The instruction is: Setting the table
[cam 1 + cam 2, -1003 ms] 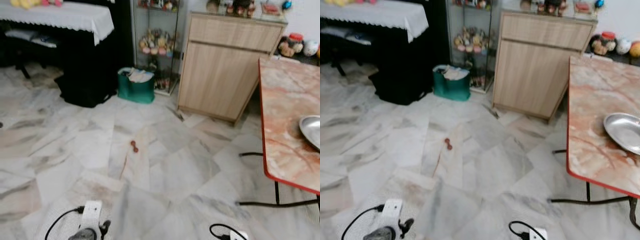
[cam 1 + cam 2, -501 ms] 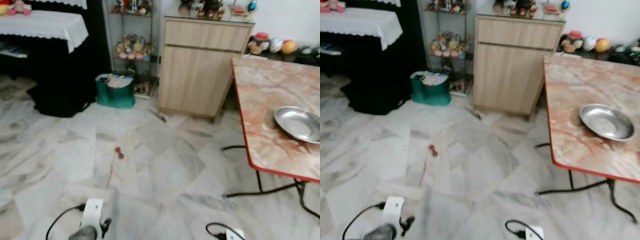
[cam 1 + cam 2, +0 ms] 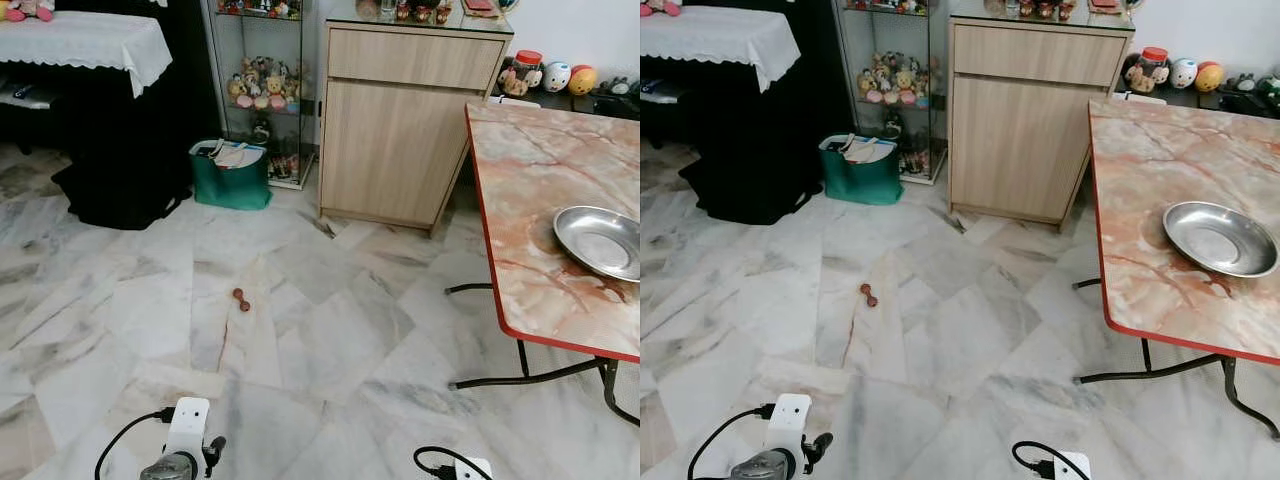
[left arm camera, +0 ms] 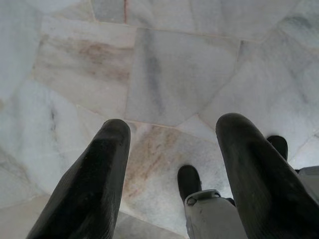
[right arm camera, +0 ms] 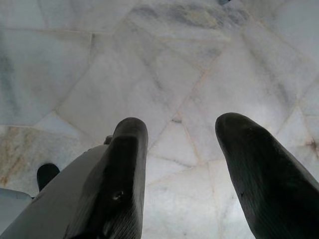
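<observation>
Marble floor: we hang both arms low; left gripper and right gripper spread apart, empty. Metal bowl sits on table, well apart from our fingers.

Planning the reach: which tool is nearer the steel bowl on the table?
Right. The right tool hangs over floor on the steel bowl's side; the left tool hangs farther across.
</observation>
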Controlling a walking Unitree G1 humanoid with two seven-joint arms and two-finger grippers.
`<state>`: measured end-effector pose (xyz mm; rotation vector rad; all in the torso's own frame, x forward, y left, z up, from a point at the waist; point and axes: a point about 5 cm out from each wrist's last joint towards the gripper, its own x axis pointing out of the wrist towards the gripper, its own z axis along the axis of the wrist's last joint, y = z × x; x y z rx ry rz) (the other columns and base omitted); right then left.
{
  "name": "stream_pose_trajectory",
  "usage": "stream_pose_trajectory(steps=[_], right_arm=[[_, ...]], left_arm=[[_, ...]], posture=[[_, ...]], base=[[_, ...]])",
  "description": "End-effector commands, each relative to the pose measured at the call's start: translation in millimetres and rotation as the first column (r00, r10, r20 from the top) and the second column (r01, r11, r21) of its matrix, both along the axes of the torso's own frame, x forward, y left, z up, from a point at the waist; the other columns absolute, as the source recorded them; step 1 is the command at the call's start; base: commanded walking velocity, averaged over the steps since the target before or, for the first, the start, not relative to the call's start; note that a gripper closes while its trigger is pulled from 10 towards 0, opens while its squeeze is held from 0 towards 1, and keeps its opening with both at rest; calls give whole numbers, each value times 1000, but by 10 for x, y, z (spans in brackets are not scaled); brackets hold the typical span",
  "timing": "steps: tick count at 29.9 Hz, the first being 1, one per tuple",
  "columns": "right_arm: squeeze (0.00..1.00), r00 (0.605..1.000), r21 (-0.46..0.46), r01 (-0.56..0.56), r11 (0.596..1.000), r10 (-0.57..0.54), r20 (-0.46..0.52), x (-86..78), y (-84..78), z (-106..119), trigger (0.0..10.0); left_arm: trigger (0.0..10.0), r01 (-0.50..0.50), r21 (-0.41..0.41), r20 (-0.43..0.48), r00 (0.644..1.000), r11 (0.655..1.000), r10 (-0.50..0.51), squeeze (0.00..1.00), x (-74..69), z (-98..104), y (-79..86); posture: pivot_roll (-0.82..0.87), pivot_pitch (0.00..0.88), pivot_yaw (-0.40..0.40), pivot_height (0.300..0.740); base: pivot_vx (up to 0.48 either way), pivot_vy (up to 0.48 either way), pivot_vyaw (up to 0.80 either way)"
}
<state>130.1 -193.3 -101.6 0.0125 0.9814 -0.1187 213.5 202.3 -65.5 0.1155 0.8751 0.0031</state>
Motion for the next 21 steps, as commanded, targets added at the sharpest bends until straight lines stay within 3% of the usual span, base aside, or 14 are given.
stream_pose_trajectory(steps=[1,6,13,21], right_arm=[[0,1000,-11,8,1000,-8,6,-3,-20,4,10000],[0,1000,-18,29,999,-29,2,-3,-44,5,10000],[0,1000,-24,25,999,-25,-4,1,-67,8,10000],[0,999,-17,31,999,-31,14,18,-69,18,10000]], left_arm=[[10000,16,13,-3,1000,1000,-16,0,-6,-5,-12],[10000,18,10,3,1000,1000,-18,0,12,2,-33],[10000,-2,9,7,1000,1000,2,0,19,4,-38],[10000,-8,16,-1,1000,1000,8,0,-11,-7,-1]], posture=[[99,0,-32,731],[103,0,-34,731],[116,0,-46,731],[114,0,-45,731]], base=[[0,0,0],[0,0,0],[0,0,-639],[0,0,0]])
